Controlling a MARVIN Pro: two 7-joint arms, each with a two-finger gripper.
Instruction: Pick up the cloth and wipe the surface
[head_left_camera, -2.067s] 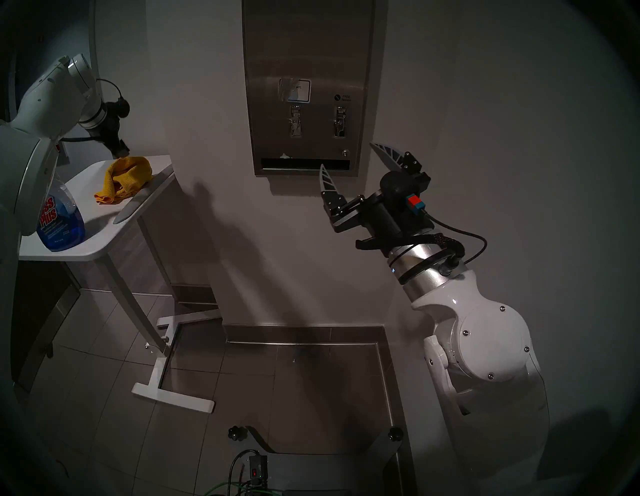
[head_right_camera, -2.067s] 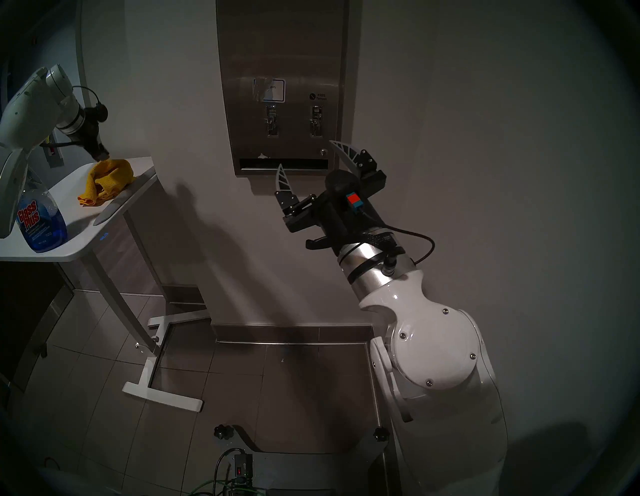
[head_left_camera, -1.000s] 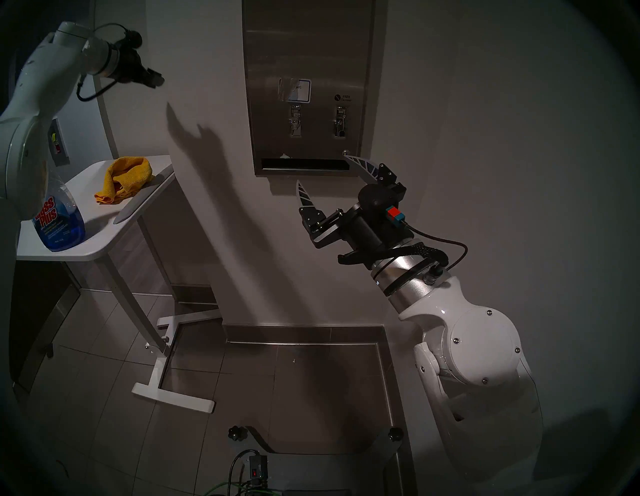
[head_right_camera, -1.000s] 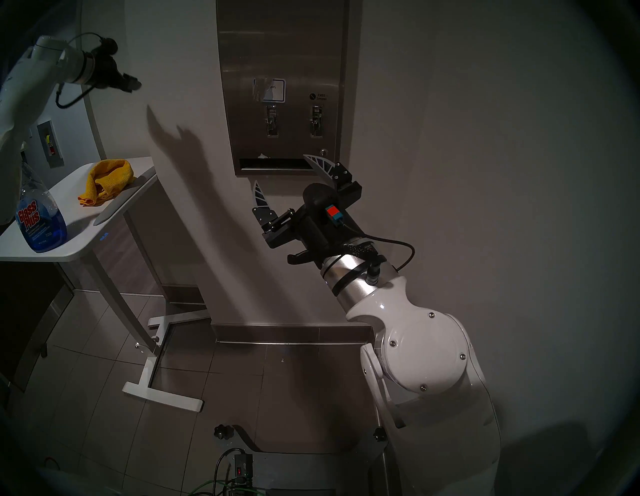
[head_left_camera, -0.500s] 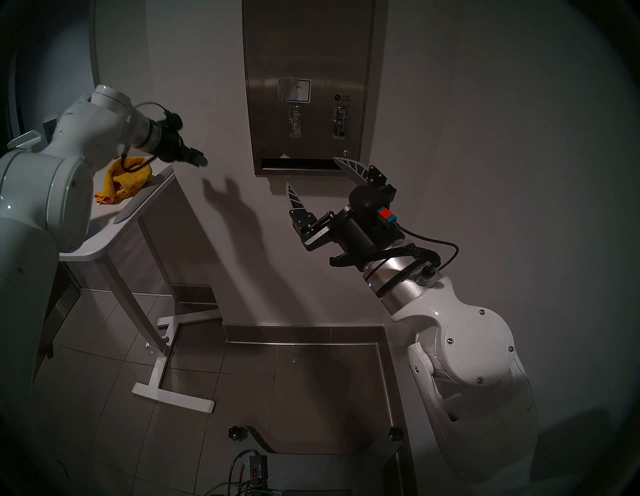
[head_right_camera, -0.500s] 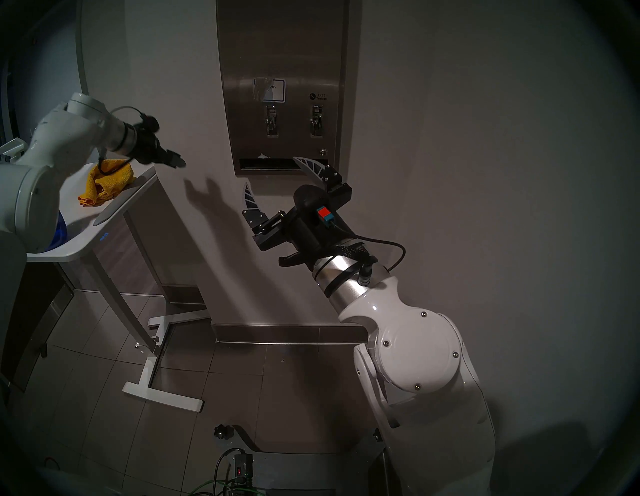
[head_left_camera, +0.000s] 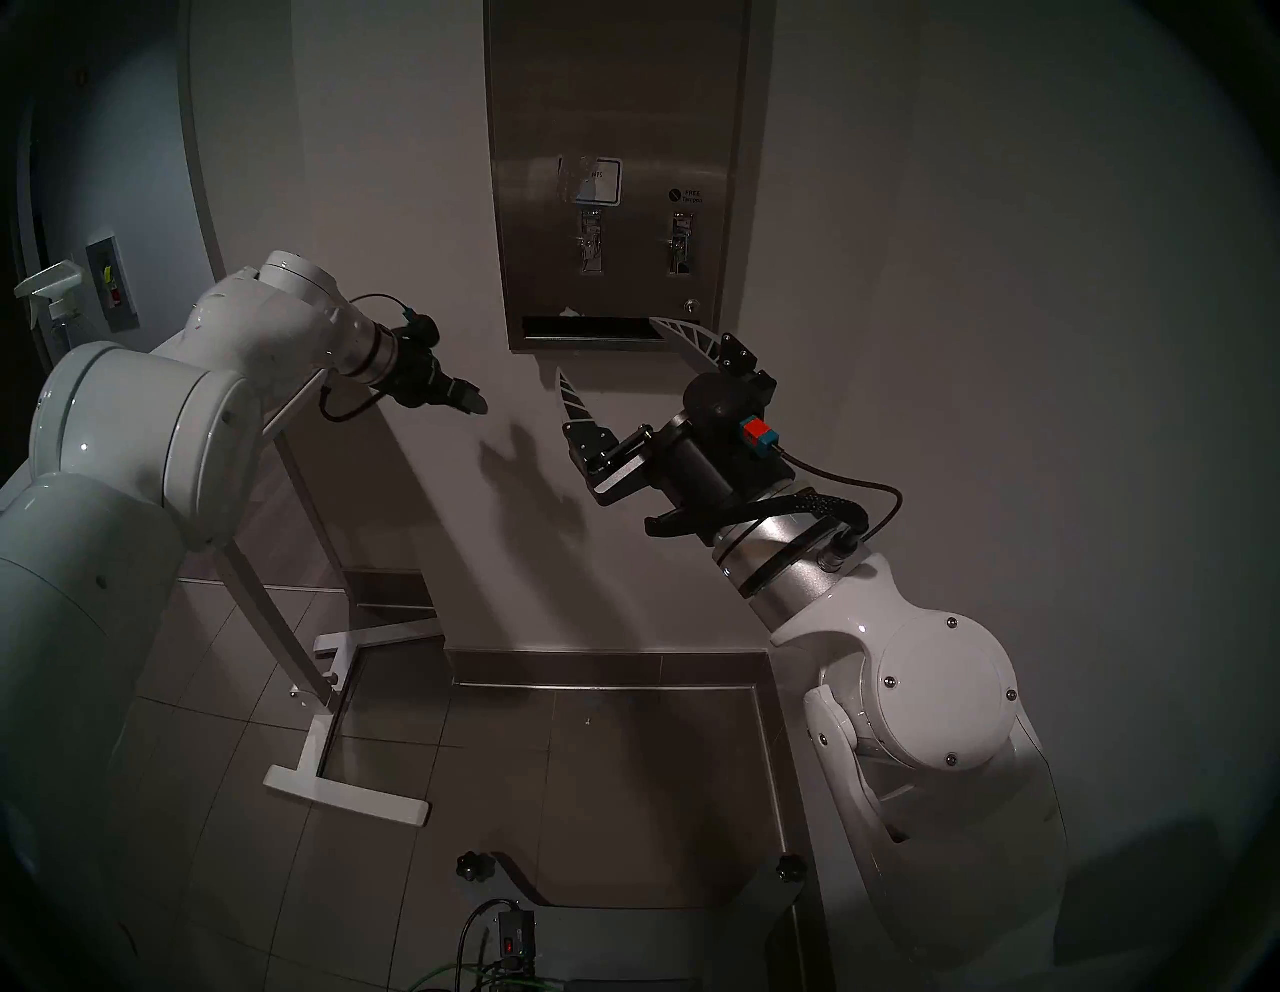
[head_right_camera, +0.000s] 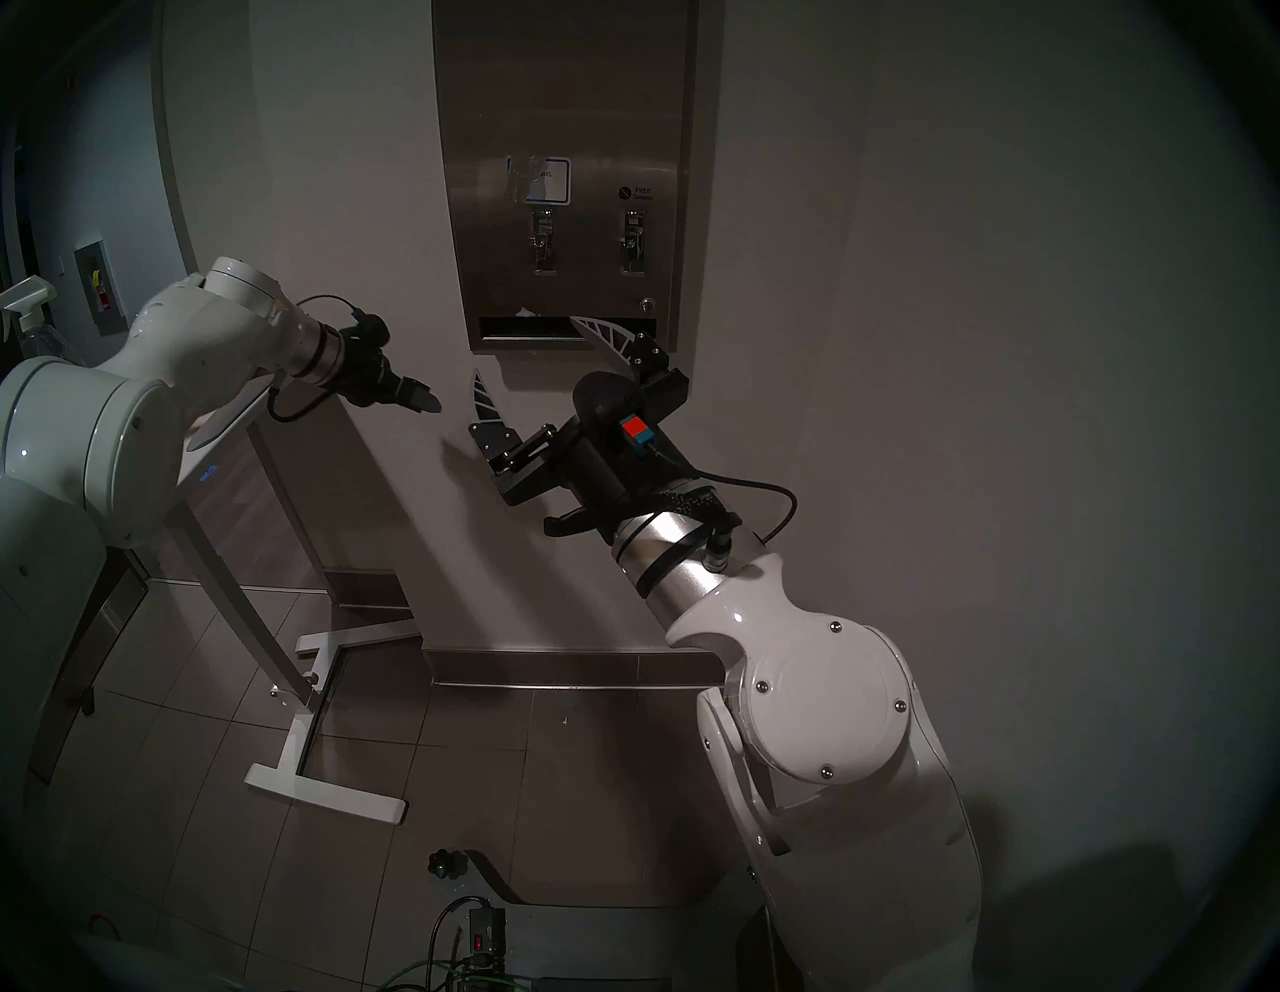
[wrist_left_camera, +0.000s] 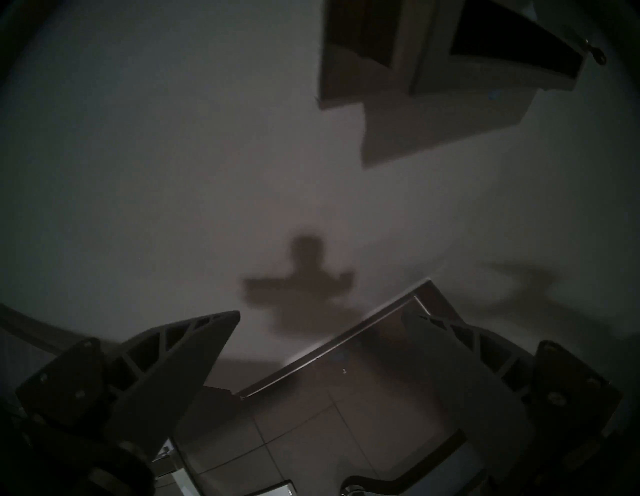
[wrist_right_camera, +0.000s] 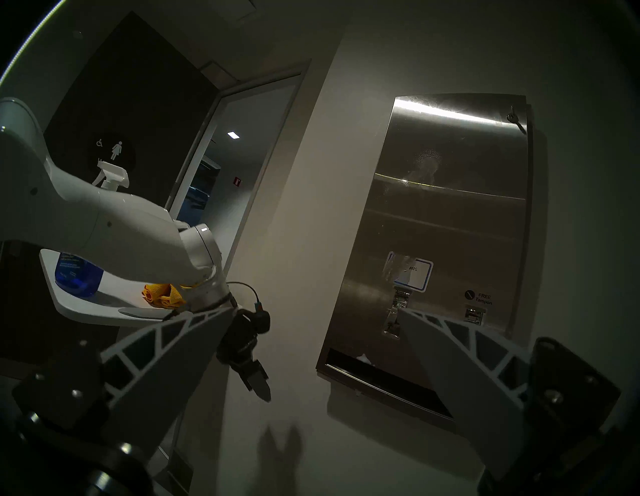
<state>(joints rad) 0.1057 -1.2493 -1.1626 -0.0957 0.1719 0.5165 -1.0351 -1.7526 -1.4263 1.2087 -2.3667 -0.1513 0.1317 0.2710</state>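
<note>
The mustard-yellow cloth (wrist_right_camera: 162, 294) lies crumpled on the white table (wrist_right_camera: 86, 306); only the right wrist view shows it, since my left arm hides it from the head views. The surface, a steel dispenser front (head_left_camera: 616, 104) (head_right_camera: 561, 104) (wrist_right_camera: 450, 225), hangs on the wall. My left gripper (head_left_camera: 469, 403) (head_right_camera: 424, 403) (wrist_left_camera: 322, 318) (wrist_right_camera: 258, 381) is open and empty, in front of the wall, off the table's right edge. My right gripper (head_left_camera: 616, 357) (head_right_camera: 528, 350) (wrist_right_camera: 317, 311) is open and empty just below the dispenser's dark slot.
A blue spray bottle (wrist_right_camera: 78, 277) stands on the table left of the cloth; its white trigger (head_left_camera: 48, 291) shows behind my left arm. The table's white foot (head_left_camera: 346, 796) rests on the tiled floor. My base and cables (head_left_camera: 512, 935) are at the bottom.
My left arm has swung from above the table down and right to the wall, now covering the cloth in the head views. My right gripper drifted slightly left. Both stayed open.
</note>
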